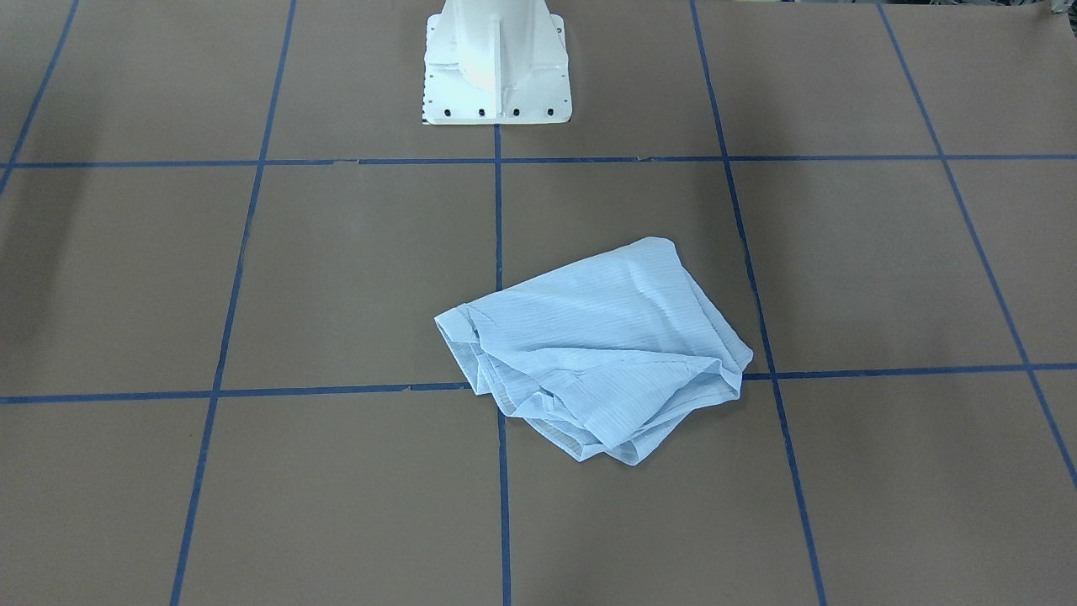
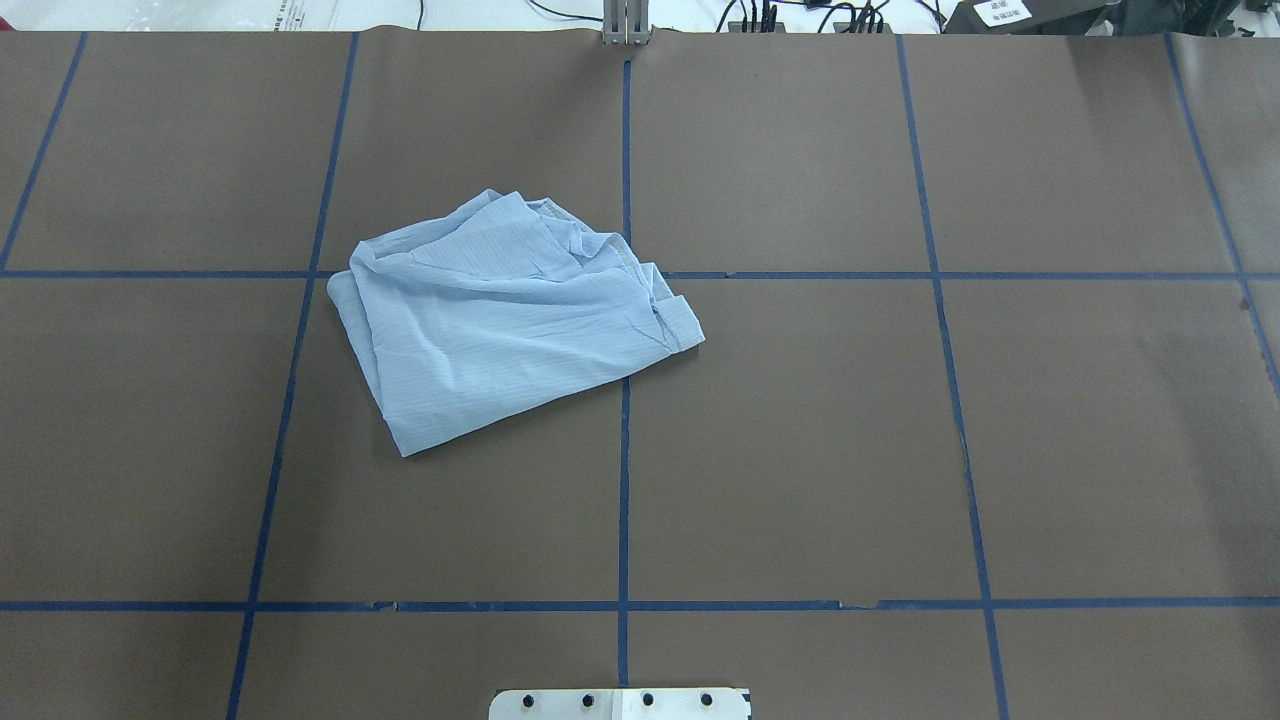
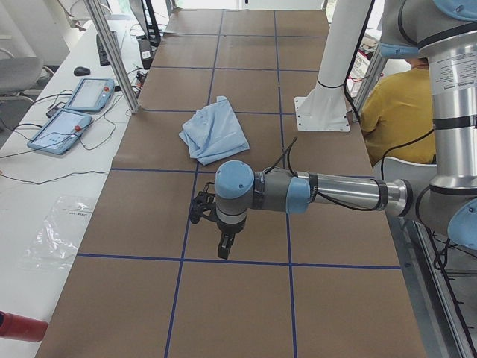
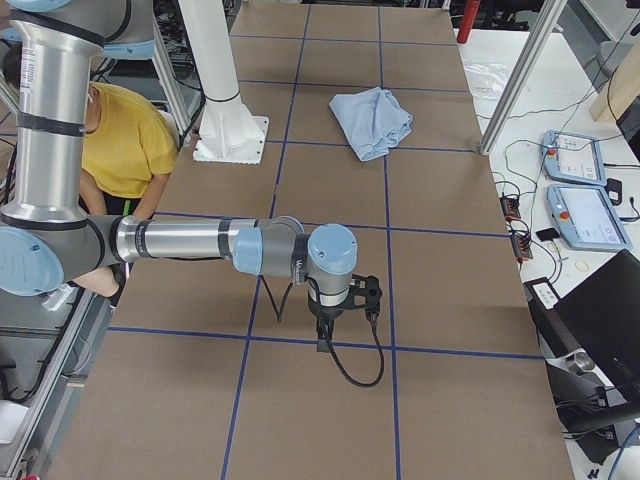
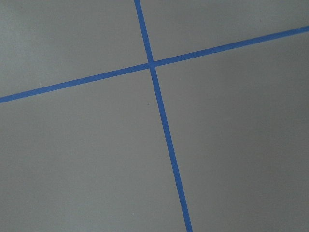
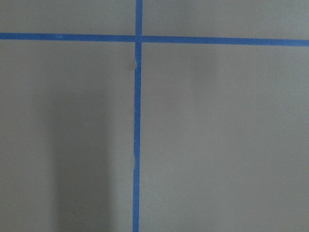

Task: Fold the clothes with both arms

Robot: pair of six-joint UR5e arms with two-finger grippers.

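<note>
Two arms were parked well clear of the work. The left arm (image 3: 298, 192) reached out low over the bare counter (image 2: 800, 450), its left claw (image 3: 223, 246) pointing down above a crossing of the blue tape lines (image 2: 624, 450). The right arm (image 4: 200, 240) mirrored it at the other end with the right claw (image 4: 325, 338) also hanging downward. Both claws appeared only in the side views, so I cannot tell whether their fingers were spread or pressed together. Neither one held cloth, and each wrist camera saw only brown surface and tape.

The shirt (image 2: 490, 320) lay alone on the counter, out in front of the white pedestal (image 1: 496, 67) and mostly on the robot's left side, with one corner across the centre tape line. It sat as a compact, roughly four-sided bundle. The broad top layer was fairly smooth, but the edge away from the robot was rumpled, with several loose layers and a hem poking out unevenly.

By my reading, the garment was doubled over but not neatly folded. With both arms well away from it, either the folding had not properly started or only a rough fold was done. What probably remained was to grasp two corners, spread or square the cloth, and lay tidy folds.
</note>
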